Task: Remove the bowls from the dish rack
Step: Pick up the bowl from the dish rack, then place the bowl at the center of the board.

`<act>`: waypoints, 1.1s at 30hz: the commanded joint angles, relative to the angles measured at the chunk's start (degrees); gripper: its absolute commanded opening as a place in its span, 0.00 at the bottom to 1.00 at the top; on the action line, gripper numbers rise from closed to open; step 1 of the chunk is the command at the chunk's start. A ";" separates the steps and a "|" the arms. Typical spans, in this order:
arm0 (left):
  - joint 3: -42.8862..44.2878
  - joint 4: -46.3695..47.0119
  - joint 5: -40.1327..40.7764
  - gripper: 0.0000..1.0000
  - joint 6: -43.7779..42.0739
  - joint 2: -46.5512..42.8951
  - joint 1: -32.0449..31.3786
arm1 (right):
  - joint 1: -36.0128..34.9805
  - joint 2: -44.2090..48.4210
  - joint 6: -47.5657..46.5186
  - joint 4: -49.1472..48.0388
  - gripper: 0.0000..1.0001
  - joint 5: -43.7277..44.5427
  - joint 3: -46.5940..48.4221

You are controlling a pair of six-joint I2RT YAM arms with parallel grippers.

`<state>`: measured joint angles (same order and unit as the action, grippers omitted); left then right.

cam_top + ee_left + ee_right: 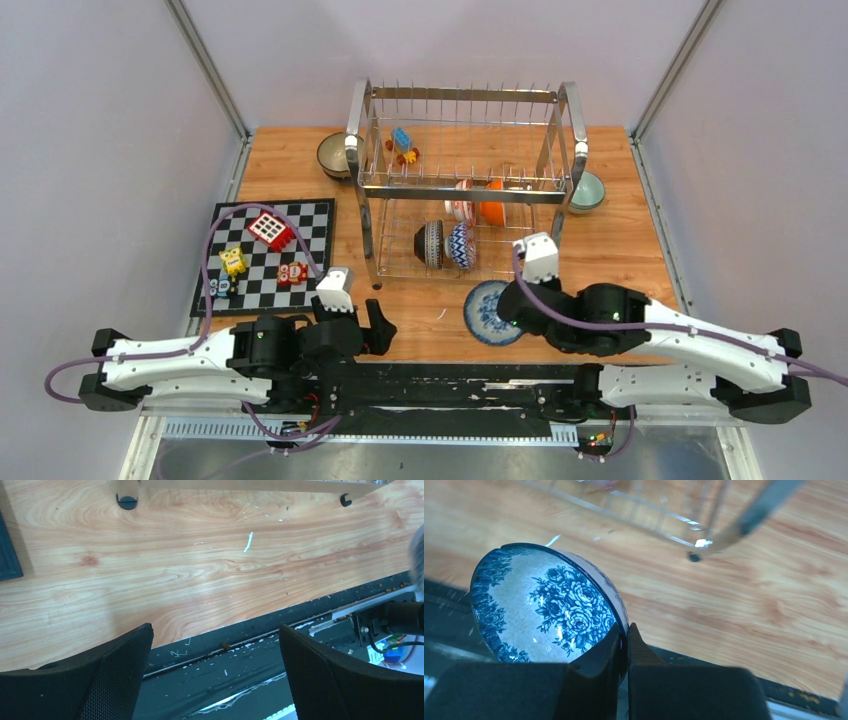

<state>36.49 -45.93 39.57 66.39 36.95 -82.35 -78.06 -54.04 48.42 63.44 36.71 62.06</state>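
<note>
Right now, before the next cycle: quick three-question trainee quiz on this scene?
1. True or false: the left jaws are shut on a bowl.
2. The right jaws hold the blue floral bowl by: A) its rim, B) its foot, C) not at all.
3. Which colour of bowl sits on the table to the right of the dish rack?
Key: 1 false, they stand open and empty. 2 A. 3 the mint green bowl.
</note>
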 commanded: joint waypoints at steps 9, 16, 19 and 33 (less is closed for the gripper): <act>1.78 -4.25 5.38 0.98 -2.47 0.43 -0.01 | 27.94 9.31 -8.64 8.87 0.02 9.23 6.75; 3.02 -2.84 6.81 0.99 -6.19 0.48 -0.06 | 39.10 10.54 -15.00 9.53 0.02 11.50 11.01; 3.33 -1.99 7.44 0.99 -7.26 0.48 -0.01 | 45.50 9.68 -13.42 8.10 0.02 12.16 8.83; -0.32 0.01 3.94 1.00 -8.64 -4.21 -0.04 | 88.68 9.57 -2.04 -18.02 0.03 -15.39 -12.86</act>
<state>38.11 -47.24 43.79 58.15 35.00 -82.35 5.32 -43.24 39.75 55.31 27.94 54.59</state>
